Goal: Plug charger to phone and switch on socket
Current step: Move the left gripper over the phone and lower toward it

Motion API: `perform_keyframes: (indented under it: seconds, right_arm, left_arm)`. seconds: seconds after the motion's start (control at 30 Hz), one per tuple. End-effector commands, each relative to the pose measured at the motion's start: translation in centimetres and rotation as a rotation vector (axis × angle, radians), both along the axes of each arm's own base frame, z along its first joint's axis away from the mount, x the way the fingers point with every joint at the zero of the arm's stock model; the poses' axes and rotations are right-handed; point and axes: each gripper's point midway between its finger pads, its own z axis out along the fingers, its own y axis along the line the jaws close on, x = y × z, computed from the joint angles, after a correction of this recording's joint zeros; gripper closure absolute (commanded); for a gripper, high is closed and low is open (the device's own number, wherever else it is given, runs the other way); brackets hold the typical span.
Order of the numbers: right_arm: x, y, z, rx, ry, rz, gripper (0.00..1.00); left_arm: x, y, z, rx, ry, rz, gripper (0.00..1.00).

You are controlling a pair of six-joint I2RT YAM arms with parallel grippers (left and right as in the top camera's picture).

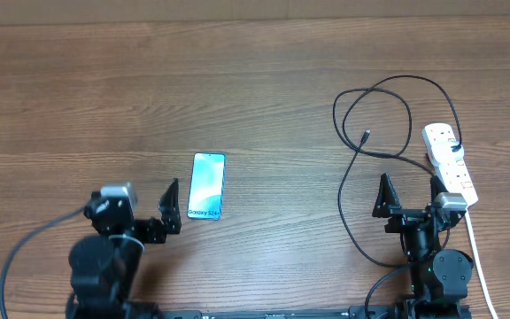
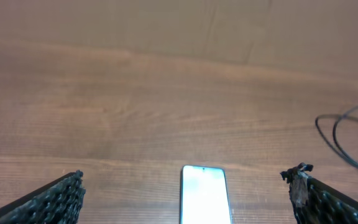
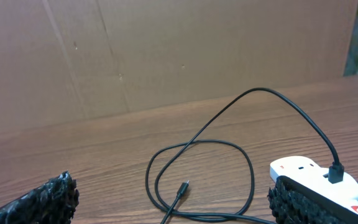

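The phone point(image 1: 207, 186) lies flat on the wooden table with its screen lit; it also shows in the left wrist view point(image 2: 204, 196). My left gripper point(image 1: 153, 213) is open and empty just short of it point(image 2: 188, 202). The charger cable point(image 1: 388, 84) lies in loops at the right, with its small plug tip point(image 1: 365, 136) loose on the table point(image 3: 183, 186). Its black plug point(image 1: 454, 146) sits in the socket strip point(image 1: 450, 168), which also shows in the right wrist view point(image 3: 303, 169). My right gripper point(image 1: 410, 197) is open and empty, near the strip and in front of the loops point(image 3: 179, 210).
The strip's white cord point(image 1: 476, 257) runs towards the front edge beside the right arm. A brown cardboard wall point(image 3: 166, 50) stands behind the table. A bit of the cable shows at the right of the left wrist view point(image 2: 347, 134).
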Motion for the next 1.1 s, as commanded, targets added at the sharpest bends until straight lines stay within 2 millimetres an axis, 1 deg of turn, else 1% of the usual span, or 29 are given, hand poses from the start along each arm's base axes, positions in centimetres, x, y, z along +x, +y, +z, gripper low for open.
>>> perform_keyframes:
  seconds: [0.0, 0.17, 0.3, 0.4, 0.5, 0.57, 0.7, 0.83, 1.03, 1.07]
  right_arm:
    - [0.0, 0.0, -0.1, -0.004, -0.006, 0.0, 0.0]
    - [0.0, 0.0, -0.1, -0.004, -0.006, 0.0, 0.0]
    - [0.0, 0.0, -0.1, -0.004, -0.006, 0.0, 0.0]
    - [0.0, 0.0, -0.1, -0.004, -0.006, 0.0, 0.0]
    - [0.0, 0.0, -0.1, -0.004, -0.006, 0.0, 0.0]
    - [0.0, 0.0, -0.1, -0.004, -0.006, 0.0, 0.0]
    - [0.0, 0.0, -0.1, -0.004, -0.006, 0.0, 0.0]
    - [0.0, 0.0, -0.1, -0.004, -0.006, 0.0, 0.0]
    - [0.0, 0.0, -0.1, -0.004, -0.006, 0.0, 0.0]
    - [0.0, 0.0, -0.1, -0.004, -0.006, 0.0, 0.0]
  left_arm:
    - [1.1, 0.0, 2.4, -0.014, 0.061, 0.003, 0.0]
    - [2.7, -0.3, 3.4, -0.014, 0.228, -0.007, 0.0]
    - [3.9, -1.6, 4.0, -0.042, 0.371, -0.068, 0.0]
    - [4.7, -2.5, 3.7, -0.032, 0.486, -0.094, 0.0]
    - [5.6, -4.0, 3.2, -0.014, 0.58, -0.136, 0.0]
    - [6.5, -5.2, 2.4, 0.028, 0.649, -0.159, 0.0]
    - [7.4, -6.4, 0.2, 0.1, 0.731, -0.169, 0.0]
    - [8.4, -7.3, -2.0, 0.098, 0.793, -0.19, 0.0]
    - [8.9, -7.4, -5.9, 0.116, 0.916, -0.185, 0.01]
    - [8.9, -7.4, -6.1, 0.117, 0.924, -0.185, 0.0]
